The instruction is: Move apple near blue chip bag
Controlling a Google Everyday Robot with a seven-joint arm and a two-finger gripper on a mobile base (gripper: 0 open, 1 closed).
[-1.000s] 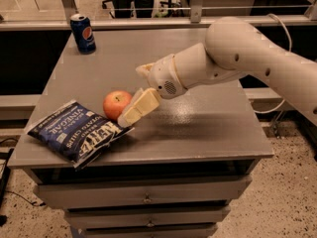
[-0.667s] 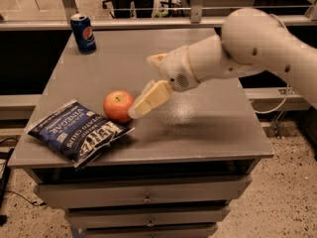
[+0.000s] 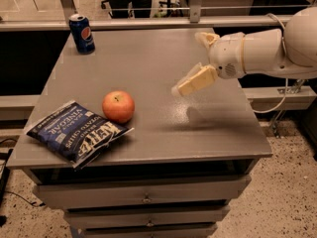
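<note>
Apple (image 3: 118, 106), round, smooth, just beside crinkled blue chip bag (image 3: 74, 133); gripper (image 3: 177, 90) over flat grey table (image 3: 148, 58), fingers (image 3: 198, 81) wide apart

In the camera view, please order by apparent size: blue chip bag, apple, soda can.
1. blue chip bag, clearly largest.
2 and 3. apple and soda can look alike; the can stands farther back, so unranked.
The end effector hangs above the table, right of the apple.
</note>
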